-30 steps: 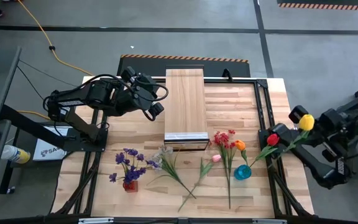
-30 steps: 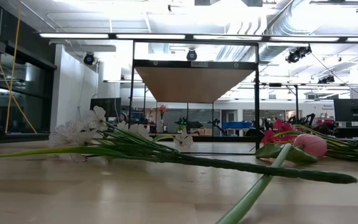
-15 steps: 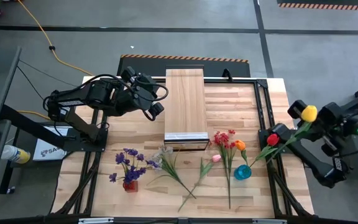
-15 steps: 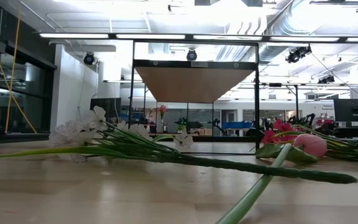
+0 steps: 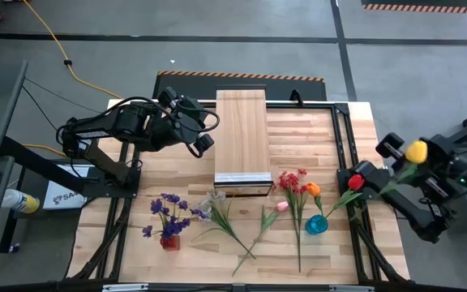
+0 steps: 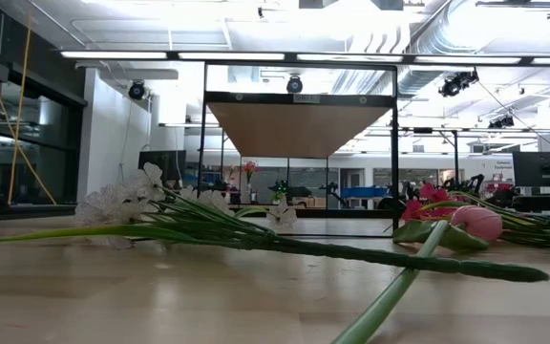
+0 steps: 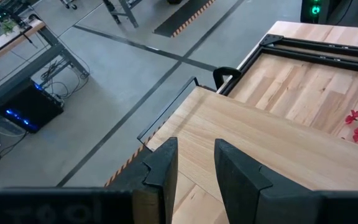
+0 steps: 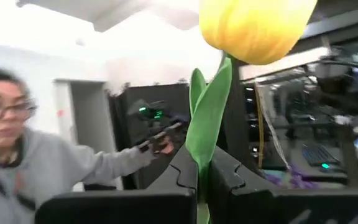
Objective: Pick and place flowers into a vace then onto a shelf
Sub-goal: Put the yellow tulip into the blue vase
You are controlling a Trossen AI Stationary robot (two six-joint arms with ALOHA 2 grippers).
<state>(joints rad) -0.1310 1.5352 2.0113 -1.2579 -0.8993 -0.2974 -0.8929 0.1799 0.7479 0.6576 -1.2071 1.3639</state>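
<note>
My right gripper (image 5: 402, 169) is off the table's right edge, shut on a yellow tulip (image 5: 416, 151). Its green stem slants down toward a small blue vase (image 5: 316, 225). A red tulip (image 5: 355, 182) sits at the right edge. An orange tulip (image 5: 312, 189), red spray (image 5: 290, 180), pink tulip (image 5: 282, 207), white spray (image 5: 213, 201) and purple spray (image 5: 169, 212) lie on the near half of the table. My left gripper (image 5: 203, 142) hovers open beside the left edge of the pale wood shelf (image 5: 242, 122). My right gripper (image 8: 202, 165) pinches the yellow tulip's stem (image 8: 204, 149) between its two fingers, below the flower head (image 8: 253, 28) and at a long leaf. The head stands up beyond the fingertips. The stem's lower end (image 5: 332, 211) is near the blue vase; whether it rests on anything I cannot tell.
The shelf has a metallic strip (image 5: 242, 177) at its near end and stands mid-table. A small red object (image 5: 169, 241) sits under the purple spray. Black frame rails (image 5: 343, 134) run along the table's sides. A person in a grey sleeve (image 8: 48, 168) is in the room beyond.
My right gripper has carried the yellow tulip's head farther away from the table's right edge, staying shut on the stem. The flower has tipped: its head swung right while its lower end stayed by the blue vase.
</note>
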